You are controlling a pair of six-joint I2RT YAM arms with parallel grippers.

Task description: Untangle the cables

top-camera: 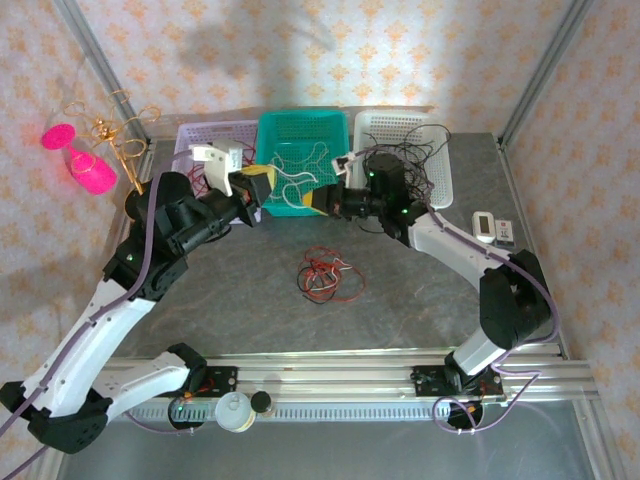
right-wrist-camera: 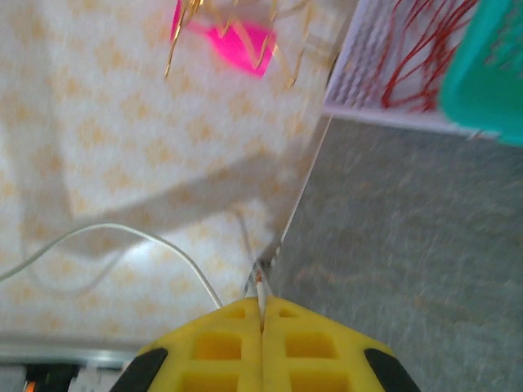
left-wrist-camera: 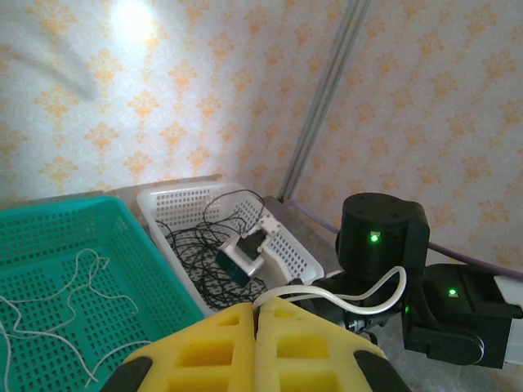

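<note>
1. At left, the left arm's yellow padded fingers (left-wrist-camera: 212,347) are clenched on a thin white cable (left-wrist-camera: 359,299), beside a teal plastic basket (top-camera: 303,114) of white wires.
2. Mid-tabletop (top-camera: 220,295), a loose tangle of red, black and white cables (top-camera: 325,275) lies apart from both arms.
3. At right, the right arm's yellow padded fingers (right-wrist-camera: 306,347) also pinch a white cable, near a white plastic basket (top-camera: 395,113) of black wires.
</note>
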